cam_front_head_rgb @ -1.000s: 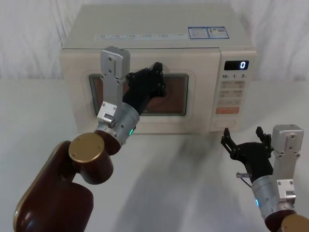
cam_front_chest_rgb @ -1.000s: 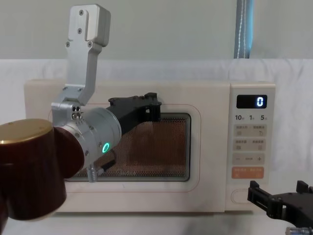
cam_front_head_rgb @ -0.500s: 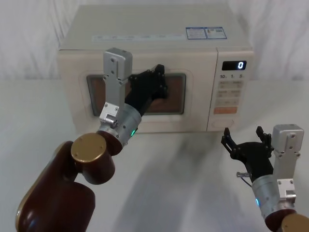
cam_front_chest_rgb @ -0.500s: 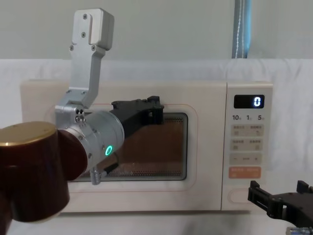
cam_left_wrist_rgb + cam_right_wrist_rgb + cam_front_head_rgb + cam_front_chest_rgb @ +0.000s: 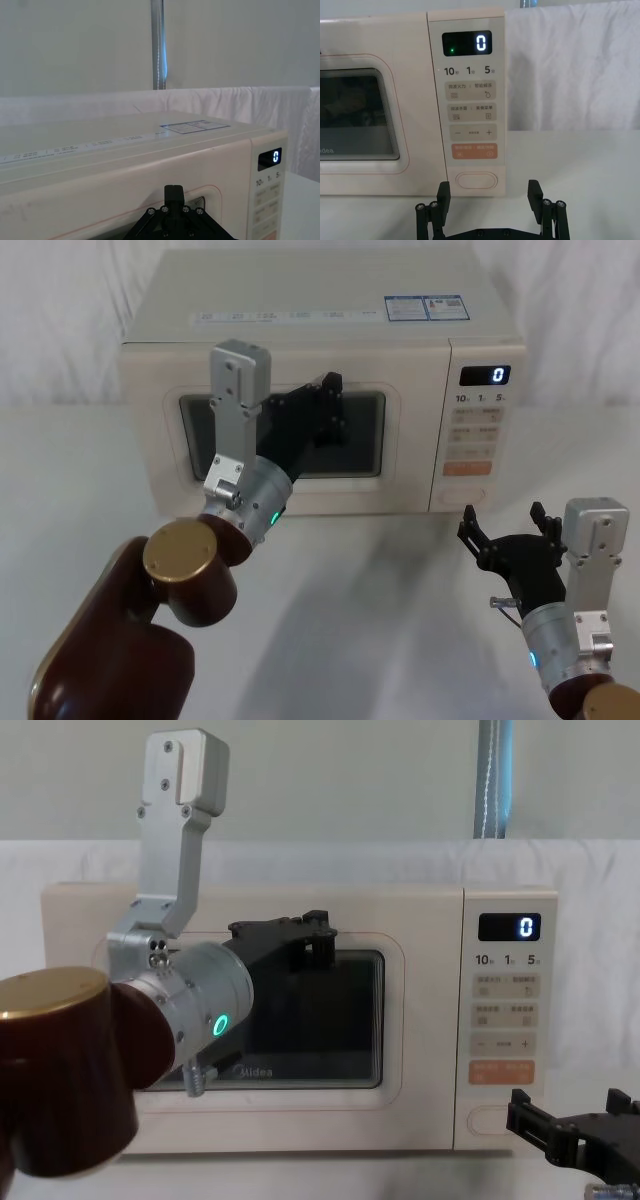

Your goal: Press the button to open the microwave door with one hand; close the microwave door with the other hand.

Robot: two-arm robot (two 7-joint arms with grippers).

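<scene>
Cream microwave door (image 5: 290, 445) sits flush with the oven's front, its dark window unlit, as the left gripper (image 5: 325, 410) rests against the upper frame of the window; whether its prongs are spread or together cannot be told from the head and chest views. The closing step looks all but finished: no gap shows along the door's right edge where it meets the control panel (image 5: 470, 95). The right gripper (image 5: 490, 200), prongs spread wide with nothing between them, hangs low in front of the pill-shaped button (image 5: 476, 180), just short of it and not touching. The next move, on this evidence, calls for the left arm to draw straight back off the door without dragging a prong along the raised frame. Open tabletop (image 5: 400, 580) lies between the two arms and in front of the oven, leaving room to retreat; the white cloth backdrop (image 5: 570, 65) stands well behind the microwave on the panel side.
</scene>
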